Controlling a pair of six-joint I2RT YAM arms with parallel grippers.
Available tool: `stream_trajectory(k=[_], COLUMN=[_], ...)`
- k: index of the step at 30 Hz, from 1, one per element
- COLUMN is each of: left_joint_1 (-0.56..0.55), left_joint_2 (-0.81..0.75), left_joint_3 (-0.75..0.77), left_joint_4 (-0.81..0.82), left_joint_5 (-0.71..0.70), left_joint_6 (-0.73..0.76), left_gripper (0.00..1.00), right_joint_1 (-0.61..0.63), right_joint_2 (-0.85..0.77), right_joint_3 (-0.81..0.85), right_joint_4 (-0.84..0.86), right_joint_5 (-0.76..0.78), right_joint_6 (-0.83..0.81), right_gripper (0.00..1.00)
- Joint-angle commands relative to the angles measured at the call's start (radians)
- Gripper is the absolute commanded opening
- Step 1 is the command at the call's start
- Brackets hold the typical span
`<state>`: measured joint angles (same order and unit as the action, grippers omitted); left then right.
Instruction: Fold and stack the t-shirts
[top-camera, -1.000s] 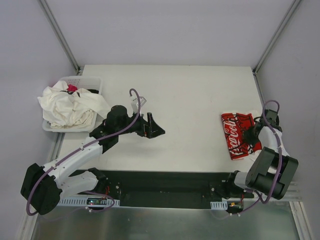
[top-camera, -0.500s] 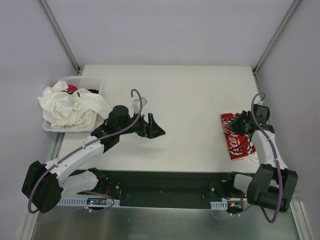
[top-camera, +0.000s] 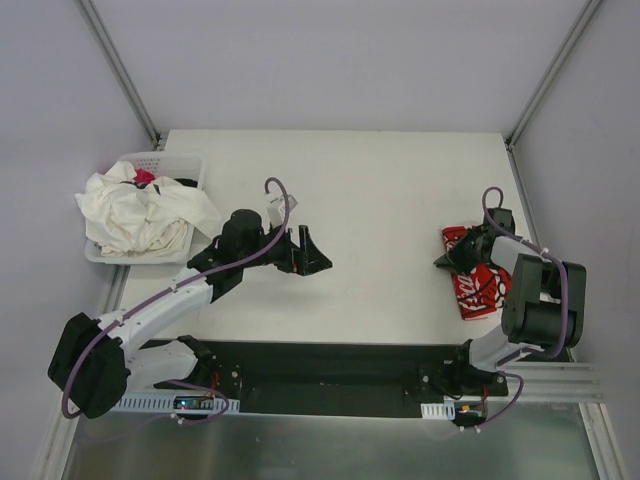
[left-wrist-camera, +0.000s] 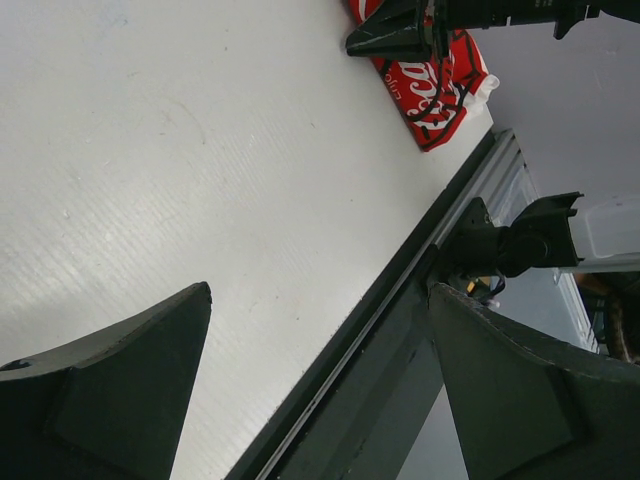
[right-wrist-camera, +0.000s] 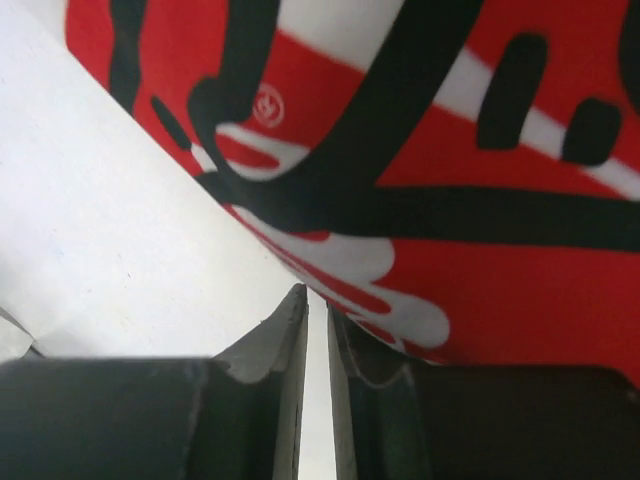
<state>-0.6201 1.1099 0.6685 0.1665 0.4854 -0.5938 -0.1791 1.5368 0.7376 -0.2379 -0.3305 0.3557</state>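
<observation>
Overhead, the t-shirts (top-camera: 135, 215) lie heaped in the white basket (top-camera: 172, 160) at the left edge of the table (top-camera: 380, 180). Left wrist: the left gripper (left-wrist-camera: 320, 295) gapes wide over the table, holding nothing. Right wrist: the right gripper (right-wrist-camera: 316, 300), nearly closed, sits at the edge of the red printed cloth (right-wrist-camera: 520, 280), with nothing visible between its fingers.

White basket (top-camera: 170, 158) far L on table (top-camera: 380, 190); red lettered cloth (top-camera: 472, 292) near R edge.

Bright, even overhead light on flat white matte table (top-camera: 380, 180); shadows faint, soft-edged. Wrist close-ups soften toward 6 o'clock; top view sharp throughout.
</observation>
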Motion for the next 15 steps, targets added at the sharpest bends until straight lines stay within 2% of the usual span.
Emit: stream_trajectory(k=[1,5,15], left_joint_1=[0.008,0.008,0.008], left_joint_2=[-0.038,-0.047,-0.064], left_joint_3=[0.032,0.026,0.026], left_joint_4=[0.039,0.030,0.015], left_joint_5=[-0.037,-0.042,-0.033], left_joint_6=[-0.003,0.000,0.011], left_gripper=[0.88,0.88,0.89], right_joint_1=[-0.037,-0.121,-0.206], right_joint_2=[0.032,0.039,0.040], right_joint_3=[0.055,0.057,0.085], right_joint_4=[0.026,0.014,-0.009], right_joint_5=[0.010,0.033,0.065], right_joint_6=[0.000,-0.011,-0.017], right_gripper=[0.16,0.17,0.17])
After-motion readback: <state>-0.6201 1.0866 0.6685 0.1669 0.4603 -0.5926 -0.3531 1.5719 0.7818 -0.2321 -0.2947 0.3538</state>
